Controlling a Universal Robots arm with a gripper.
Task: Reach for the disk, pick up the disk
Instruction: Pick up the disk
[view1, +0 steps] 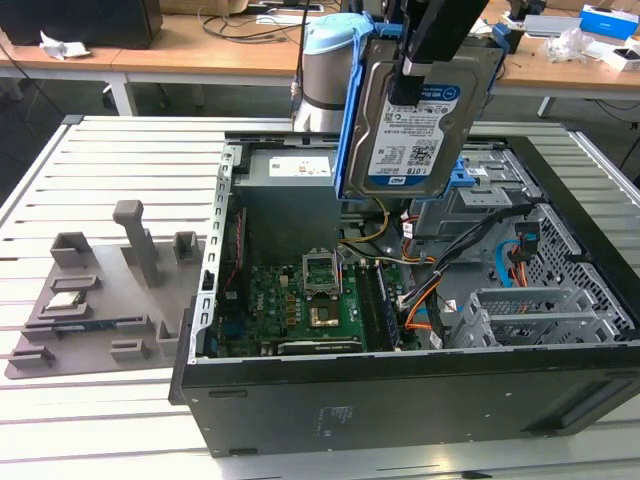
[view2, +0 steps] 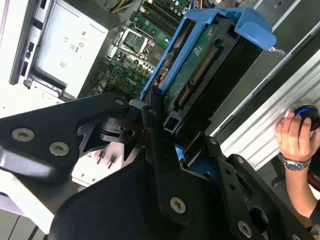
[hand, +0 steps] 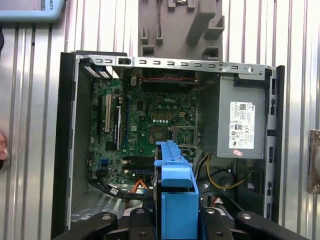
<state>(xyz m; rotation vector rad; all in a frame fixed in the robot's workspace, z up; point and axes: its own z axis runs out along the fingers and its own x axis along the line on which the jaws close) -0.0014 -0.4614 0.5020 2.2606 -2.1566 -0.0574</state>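
Observation:
The disk (view1: 420, 110) hangs in the air above the open computer case (view1: 400, 400), tilted nearly upright, its silver face and white-and-blue label towards the exterior camera. A blue plastic bracket (view1: 350, 130) runs along its edges. My gripper (view1: 408, 80) comes down from above and is shut on the disk's upper part. In the second wrist view the disk (view2: 200, 65) shows edge-on, circuit side visible, clamped by the black fingers (view2: 152, 107). In the first wrist view the blue bracket (hand: 175, 200) sticks out from between the black gripper links (hand: 172, 222), over the case interior.
Inside the case lie the green motherboard (view1: 300, 300), the grey power supply (hand: 240, 120), loose cables (view1: 420, 300) and the metal drive cage (view1: 540, 310). A grey fixture plate (view1: 100, 290) with upright pegs sits at the exterior view's left. A person's hand (view2: 295, 135) rests on a mouse beside the table.

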